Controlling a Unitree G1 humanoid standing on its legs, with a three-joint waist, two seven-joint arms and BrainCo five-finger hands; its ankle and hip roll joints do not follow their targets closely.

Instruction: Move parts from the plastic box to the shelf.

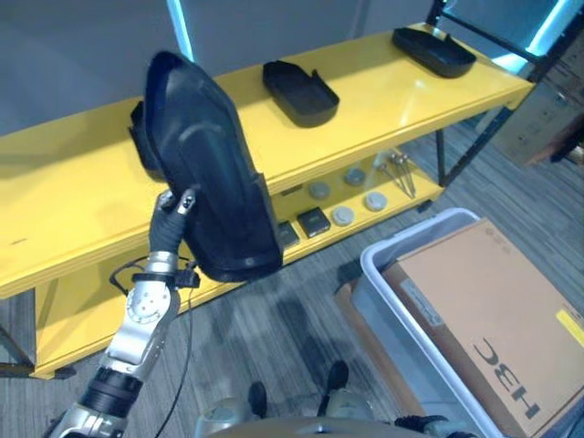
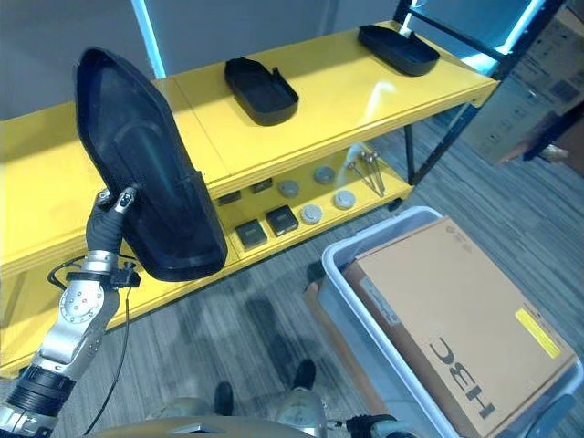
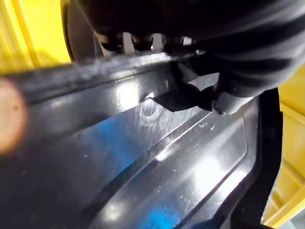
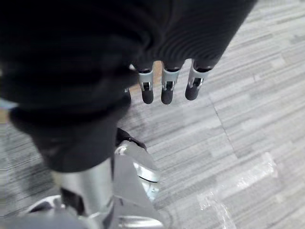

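The brown cardboard box point(image 1: 484, 319) lying in the pale grey plastic box point(image 1: 376, 265) bears large dark printed letters point(image 2: 461, 365), upside down from the head views. Its yellow sticker point(image 2: 537, 333) and white label point(image 2: 379, 301) are too small to read.

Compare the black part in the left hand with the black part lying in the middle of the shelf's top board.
The held part is tilted up on end, gripped by the left hand; the middle part lies flat on the shelf, untouched. The held part looks much larger in view, though it is nearer the camera. Both are black, tray-like moulded shells with raised rims.
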